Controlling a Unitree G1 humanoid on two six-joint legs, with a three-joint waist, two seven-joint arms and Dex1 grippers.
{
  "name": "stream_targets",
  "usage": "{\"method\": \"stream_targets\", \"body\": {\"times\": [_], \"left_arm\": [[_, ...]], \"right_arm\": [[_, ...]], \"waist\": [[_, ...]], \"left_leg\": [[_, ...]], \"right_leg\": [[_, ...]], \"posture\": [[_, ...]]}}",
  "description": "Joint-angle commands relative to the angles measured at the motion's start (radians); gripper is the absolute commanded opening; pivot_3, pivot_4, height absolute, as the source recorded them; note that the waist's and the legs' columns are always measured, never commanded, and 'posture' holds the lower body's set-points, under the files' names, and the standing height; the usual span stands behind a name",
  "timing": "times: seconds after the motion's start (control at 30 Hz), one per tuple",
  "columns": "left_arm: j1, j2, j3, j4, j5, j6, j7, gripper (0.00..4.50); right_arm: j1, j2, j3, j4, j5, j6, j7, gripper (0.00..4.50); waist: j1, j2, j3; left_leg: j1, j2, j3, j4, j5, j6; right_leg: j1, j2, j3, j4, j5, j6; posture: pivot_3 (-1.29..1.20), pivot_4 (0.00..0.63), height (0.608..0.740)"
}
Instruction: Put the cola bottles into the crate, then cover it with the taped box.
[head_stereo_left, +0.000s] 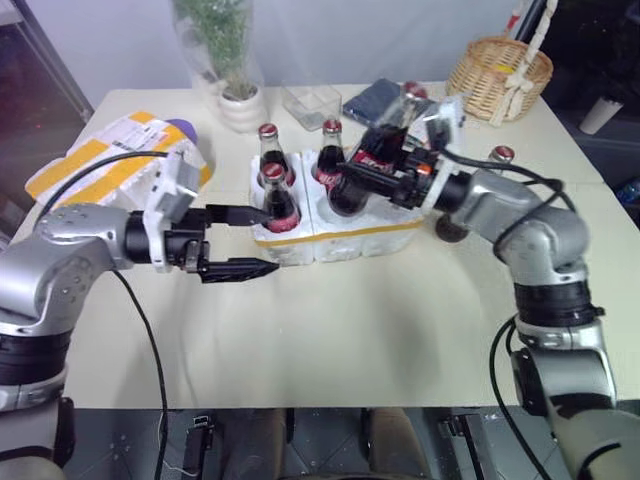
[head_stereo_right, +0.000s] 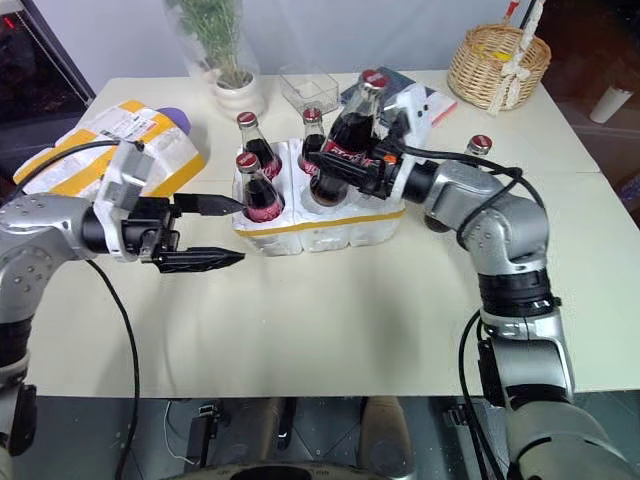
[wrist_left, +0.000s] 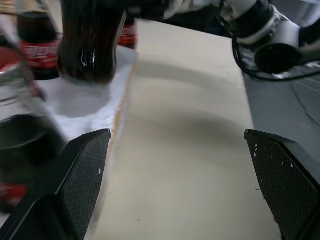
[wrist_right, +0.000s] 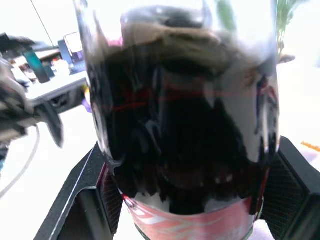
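The crate (head_stereo_left: 345, 238), a low white foam block with a yellow tape band, sits mid-table. Three cola bottles stand in its wells: two at the left (head_stereo_left: 278, 198) (head_stereo_left: 269, 148) and one at the back (head_stereo_left: 331, 143). My right gripper (head_stereo_left: 358, 176) is shut on a fourth cola bottle (head_stereo_right: 350, 138), which is tilted with its base low over the crate's right half. This bottle fills the right wrist view (wrist_right: 185, 125). Another bottle (head_stereo_left: 503, 155) stands on the table behind my right arm. My left gripper (head_stereo_left: 240, 241) stands open and empty just left of the crate. The taped box (head_stereo_left: 105, 165) lies at the far left.
A wicker basket (head_stereo_left: 500, 75) stands at the back right. A potted plant (head_stereo_left: 238, 100), a clear plastic tub (head_stereo_left: 311, 100) and a dark blue packet (head_stereo_left: 372, 98) line the back behind the crate. Bare tabletop (head_stereo_left: 380, 320) stretches in front of the crate.
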Motion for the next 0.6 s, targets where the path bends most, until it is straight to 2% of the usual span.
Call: {"method": "stream_targets", "body": {"times": [0.03, 0.23, 0.3, 0.37, 0.47, 0.6], "left_arm": [[0.028, 0.021, 0.066, -0.047, -0.030, 0.001, 0.028, 4.50], [0.044, 0.021, 0.074, -0.066, -0.046, -0.004, 0.059, 4.50], [0.043, 0.019, 0.065, -0.067, -0.042, -0.011, 0.064, 4.50], [0.037, 0.017, 0.056, -0.065, -0.041, -0.014, 0.067, 4.50], [0.022, 0.014, 0.043, -0.059, -0.041, -0.016, 0.063, 4.50], [0.010, 0.017, 0.032, -0.045, -0.037, -0.023, 0.050, 4.50]], "right_arm": [[-0.046, 0.015, 0.055, 0.045, -0.089, -0.072, 0.073, 2.85], [-0.073, 0.065, 0.123, 0.158, -0.187, -0.073, 0.126, 2.85], [-0.083, 0.087, 0.135, 0.207, -0.224, -0.081, 0.123, 3.91], [-0.085, 0.100, 0.132, 0.235, -0.258, -0.096, 0.107, 4.45], [-0.060, 0.089, 0.096, 0.178, -0.265, -0.090, 0.093, 4.45], [0.020, 0.024, -0.060, -0.069, -0.142, 0.043, 0.054, 4.45]], "waist": [[0.001, 0.000, 0.000], [-0.001, 0.000, 0.000], [-0.006, 0.000, 0.000], [-0.015, 0.000, 0.000], [-0.022, 0.000, 0.000], [-0.013, 0.000, 0.000]], "left_leg": [[0.000, 0.000, 0.000, 0.000, 0.000, 0.000], [0.000, 0.000, 0.000, 0.001, 0.000, 0.000], [0.001, 0.000, 0.000, 0.001, 0.000, 0.000], [0.001, 0.000, 0.000, 0.000, 0.000, 0.000], [0.001, 0.000, 0.000, 0.000, 0.000, 0.000], [0.001, 0.000, -0.001, 0.000, 0.000, 0.000]], "right_leg": [[0.000, 0.000, 0.000, 0.000, 0.000, 0.000], [0.000, 0.000, 0.000, 0.001, 0.000, 0.000], [0.000, 0.000, 0.000, 0.001, 0.000, 0.000], [0.001, 0.001, 0.000, 0.001, 0.000, 0.000], [0.001, 0.001, 0.000, 0.001, 0.000, 0.000], [0.001, 0.001, 0.000, 0.001, 0.000, 0.000]], "posture": [[0.00, 0.150, 0.737], [0.00, 0.150, 0.737], [0.00, 0.150, 0.737], [0.00, 0.150, 0.737], [0.00, 0.150, 0.737], [0.00, 0.150, 0.737]]}}
